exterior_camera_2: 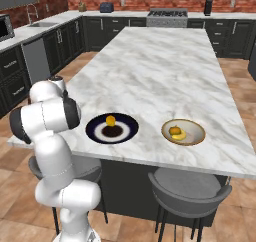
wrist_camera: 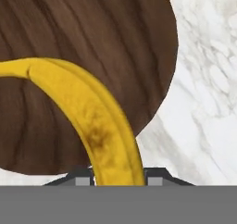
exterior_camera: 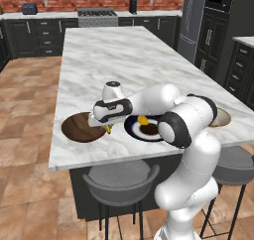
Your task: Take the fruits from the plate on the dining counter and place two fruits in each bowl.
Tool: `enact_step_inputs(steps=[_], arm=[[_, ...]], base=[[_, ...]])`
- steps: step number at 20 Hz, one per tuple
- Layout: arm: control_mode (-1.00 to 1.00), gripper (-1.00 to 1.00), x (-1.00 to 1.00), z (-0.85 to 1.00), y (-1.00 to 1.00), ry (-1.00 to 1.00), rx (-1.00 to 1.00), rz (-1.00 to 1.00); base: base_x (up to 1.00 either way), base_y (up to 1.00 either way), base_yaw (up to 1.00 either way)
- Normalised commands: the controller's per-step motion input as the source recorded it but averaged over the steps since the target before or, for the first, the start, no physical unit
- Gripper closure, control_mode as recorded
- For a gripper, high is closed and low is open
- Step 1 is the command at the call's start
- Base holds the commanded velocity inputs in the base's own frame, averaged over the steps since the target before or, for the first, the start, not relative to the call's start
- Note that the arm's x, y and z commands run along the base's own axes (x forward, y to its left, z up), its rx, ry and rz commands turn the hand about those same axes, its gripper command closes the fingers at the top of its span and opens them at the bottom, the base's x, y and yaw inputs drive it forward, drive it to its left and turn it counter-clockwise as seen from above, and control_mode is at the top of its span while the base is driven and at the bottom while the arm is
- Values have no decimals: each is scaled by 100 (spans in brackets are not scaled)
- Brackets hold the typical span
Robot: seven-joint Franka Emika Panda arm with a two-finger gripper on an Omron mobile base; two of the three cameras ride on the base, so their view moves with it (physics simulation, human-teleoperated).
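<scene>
My gripper [exterior_camera: 105,128] is shut on a curved yellow banana [wrist_camera: 98,126], holding it over the right edge of the dark brown wooden bowl [exterior_camera: 79,128] on the white marble dining counter [exterior_camera: 114,55]. In the hand view the banana arcs up from between the fingertips [wrist_camera: 155,179] across the bowl [wrist_camera: 92,38]. Right of the bowl lies the navy plate [exterior_camera_2: 125,131] with one yellow-orange fruit [exterior_camera_2: 110,120] on it. The tan bowl [exterior_camera_2: 196,131] farther right holds a banana [exterior_camera_2: 178,135] and a small round fruit [exterior_camera_2: 174,130].
Two grey stools [exterior_camera: 119,177] [exterior_camera_2: 187,186] stand at the counter's near edge. My own arm [exterior_camera: 168,110] crosses above the plate. The far half of the counter is bare marble. Dark cabinets and a stove [exterior_camera: 97,17] line the back wall.
</scene>
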Motion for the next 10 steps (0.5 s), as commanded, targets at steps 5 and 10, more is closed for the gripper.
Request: enact_step_inputs(steps=[5,10], arm=[[-100,100,28,-2,49,-1,0,-3],[-100,100,16,-46,17,0,0,-5]], base=[[0,0,0],[0,0,0]])
